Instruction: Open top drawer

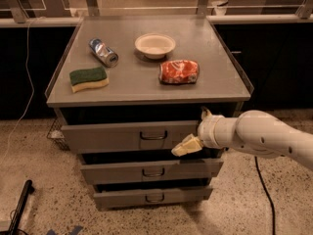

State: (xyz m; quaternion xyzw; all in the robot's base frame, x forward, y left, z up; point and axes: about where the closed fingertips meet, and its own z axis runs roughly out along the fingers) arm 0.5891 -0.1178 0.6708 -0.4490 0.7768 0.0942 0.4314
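The top drawer (112, 137) is the widest grey front of three, just under the cabinet top, with a small bracket handle (153, 135) at its middle. It stands slightly out, with a dark gap above it; its tray is hidden. My gripper (195, 129) is at the drawer front's right end, to the right of the handle and not on it. One cream finger (185, 146) lies low against the front, the other tip (205, 113) shows above the front's upper edge. The fingers are apart and hold nothing.
Two narrower drawers (152, 171) (154, 197) sit below. On the cabinet top (137, 84) lie a green sponge (88, 78), a can (103, 52), a white bowl (155, 45) and a red can (179, 71). A black cable (261, 190) trails on the floor at the right.
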